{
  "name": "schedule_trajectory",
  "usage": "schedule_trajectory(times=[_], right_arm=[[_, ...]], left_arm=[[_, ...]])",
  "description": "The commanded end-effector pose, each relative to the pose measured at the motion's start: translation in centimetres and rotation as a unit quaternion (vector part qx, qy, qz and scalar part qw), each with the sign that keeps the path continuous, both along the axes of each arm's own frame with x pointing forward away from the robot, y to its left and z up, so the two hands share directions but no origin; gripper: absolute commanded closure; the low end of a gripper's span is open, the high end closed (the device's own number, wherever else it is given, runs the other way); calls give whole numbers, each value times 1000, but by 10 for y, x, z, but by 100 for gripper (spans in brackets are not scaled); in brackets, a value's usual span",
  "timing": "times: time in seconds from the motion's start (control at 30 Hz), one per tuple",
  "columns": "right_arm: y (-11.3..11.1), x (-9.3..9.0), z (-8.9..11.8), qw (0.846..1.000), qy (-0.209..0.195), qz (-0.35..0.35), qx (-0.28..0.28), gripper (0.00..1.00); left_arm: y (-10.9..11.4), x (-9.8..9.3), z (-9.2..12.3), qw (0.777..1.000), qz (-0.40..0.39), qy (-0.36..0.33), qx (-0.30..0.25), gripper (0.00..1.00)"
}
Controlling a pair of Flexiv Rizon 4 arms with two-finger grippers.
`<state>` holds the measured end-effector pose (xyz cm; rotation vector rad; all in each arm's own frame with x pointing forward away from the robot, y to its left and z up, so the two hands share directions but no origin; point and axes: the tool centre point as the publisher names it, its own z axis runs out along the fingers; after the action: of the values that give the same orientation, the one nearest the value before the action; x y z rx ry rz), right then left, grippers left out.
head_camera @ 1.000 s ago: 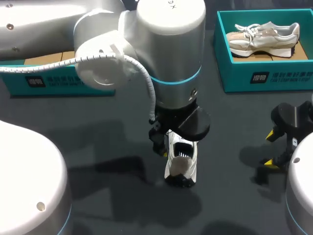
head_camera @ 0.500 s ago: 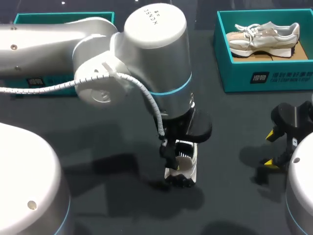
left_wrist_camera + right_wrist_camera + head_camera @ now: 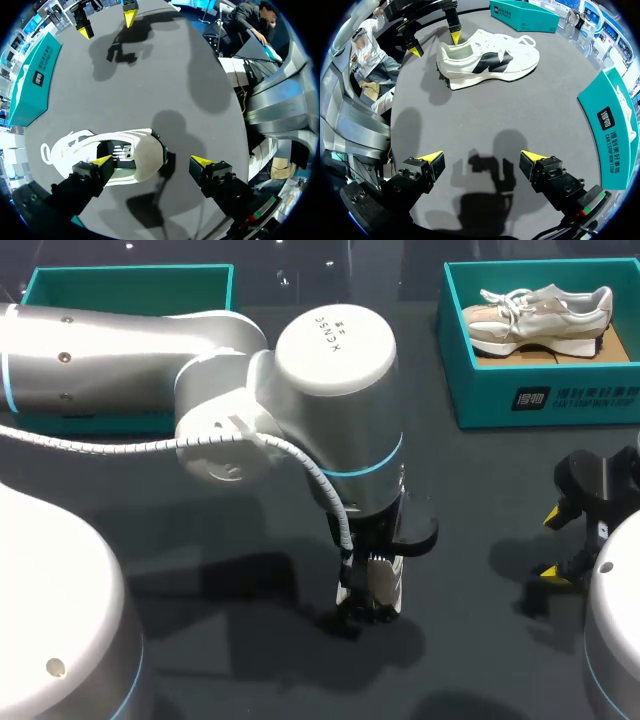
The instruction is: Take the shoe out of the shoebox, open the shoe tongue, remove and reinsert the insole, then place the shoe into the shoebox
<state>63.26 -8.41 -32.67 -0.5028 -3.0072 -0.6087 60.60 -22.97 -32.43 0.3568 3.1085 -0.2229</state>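
The left end effector (image 3: 152,161) is spread wide over the heel of the white shoe (image 3: 125,155), which is set on the bench (image 3: 165,75). One fingertip is seen at the shoe's collar, the other past the heel; nothing is gripped. The right end effector (image 3: 481,156) is likewise wide open and empty, with the shoe well ahead of it and a teal shoebox (image 3: 615,125) beside it.

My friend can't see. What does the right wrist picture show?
A white shoe sits on the dark table, ahead of the open right gripper. The left gripper, open too, hangs at the shoe's heel.
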Motion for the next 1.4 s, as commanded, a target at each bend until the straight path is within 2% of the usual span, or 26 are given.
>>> schedule_trajectory(times=[0.03,0.53,0.7,0.77,0.93,1.07,1.17,1.27,1.4], right_arm=[[0,-2,1,1000,-1,0,-1,0],[0,-2,1,1000,-1,0,-1,0],[0,-2,1,1000,-1,0,-1,0],[0,-2,1,1000,-1,0,-1,0],[0,-2,1,1000,-1,0,-1,0],[0,-2,1,1000,-1,0,-1,0],[0,-2,1,1000,-1,0,-1,0],[0,-2,1,1000,-1,0,-1,0],[0,-2,1,1000,-1,0,-1,0]], left_arm=[[-10,-1,-13,1000,9,-1,10,0],[-9,-4,-43,1000,16,8,25,1],[-9,-4,-51,999,20,10,30,10],[-9,-5,-53,999,23,10,34,19],[-9,-6,-57,999,29,4,41,22],[-8,-4,-60,998,34,4,45,29],[-8,-3,-62,998,36,4,47,43],[-6,-3,-63,998,37,5,49,48],[-4,-3,-62,998,38,7,51,48]])
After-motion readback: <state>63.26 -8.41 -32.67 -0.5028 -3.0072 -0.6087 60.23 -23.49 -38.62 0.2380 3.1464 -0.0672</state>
